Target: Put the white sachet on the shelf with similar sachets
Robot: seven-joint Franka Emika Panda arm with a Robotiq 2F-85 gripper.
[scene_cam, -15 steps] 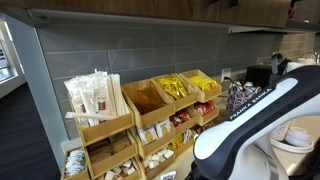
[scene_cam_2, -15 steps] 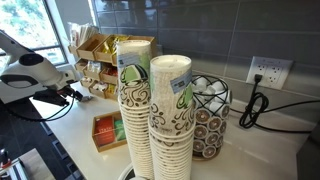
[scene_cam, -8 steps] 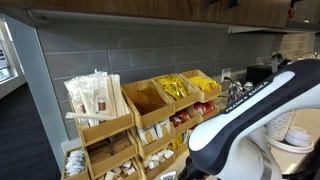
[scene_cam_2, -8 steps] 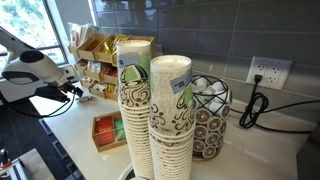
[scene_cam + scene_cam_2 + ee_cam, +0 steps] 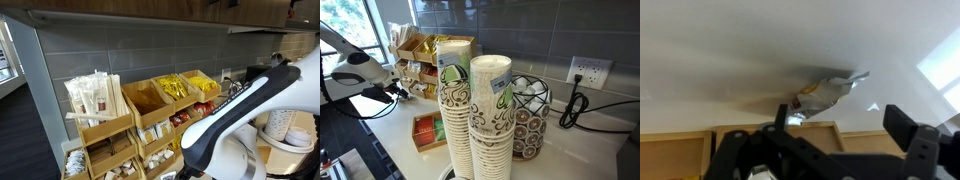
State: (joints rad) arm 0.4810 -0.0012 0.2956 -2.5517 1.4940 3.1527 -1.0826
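Note:
In the wrist view the white sachet [image 5: 826, 94] lies crumpled on the pale counter, just beyond my fingertips. My gripper [image 5: 840, 120] is open, its dark fingers [image 5: 904, 124] apart with nothing between them. The light wooden edge of the shelf [image 5: 830, 142] runs under the fingers. In both exterior views the shelf [image 5: 150, 110] [image 5: 418, 58] stands against the grey tiled wall, with the arm [image 5: 235, 125] in front of its lower tiers. Small white packets, the similar sachets [image 5: 76, 160], show in a bottom bin. The gripper [image 5: 392, 93] hangs low by the shelf front.
Long white-wrapped sticks [image 5: 95, 97] and yellow packets [image 5: 178, 86] fill the upper bins. Two tall paper cup stacks [image 5: 472, 110], a pod carousel [image 5: 530, 115], a low wooden tray [image 5: 428, 130] and a wall socket with cord [image 5: 588, 72] crowd the counter. Stacked bowls [image 5: 290, 135] sit beside the arm.
The arm has swung further across the front of the shelf. The gripper stays open; the sachet has not been taken.

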